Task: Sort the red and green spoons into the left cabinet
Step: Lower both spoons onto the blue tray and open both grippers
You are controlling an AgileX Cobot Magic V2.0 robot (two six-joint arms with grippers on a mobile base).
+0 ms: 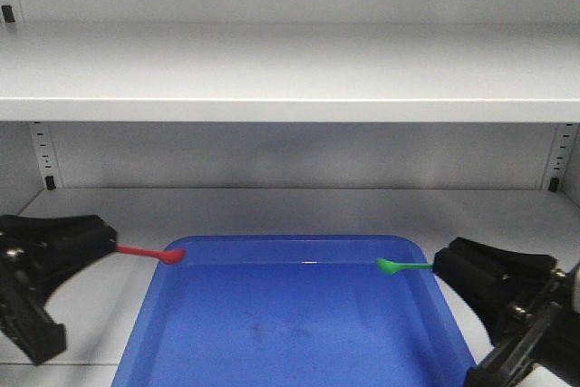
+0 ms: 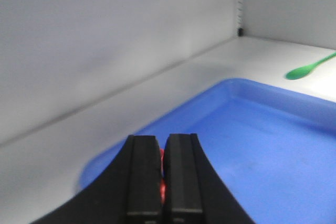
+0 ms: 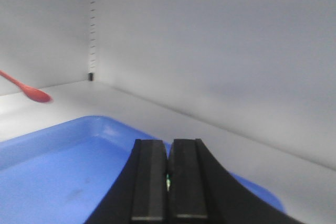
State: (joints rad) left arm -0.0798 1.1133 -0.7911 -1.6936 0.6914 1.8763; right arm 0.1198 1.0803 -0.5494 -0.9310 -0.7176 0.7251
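Red spoon and green spoon, light, stiff, slippery; I have both jaws clamped on handle ends over the blue tray.

Hidden between the left claw pads: the end of the red spoon handle. Likewise pinched from sight in the right claw, the end of the green spoon handle. Cropped by the frame's bottom edge: the blue tray; by its side edges, both claw bodies.
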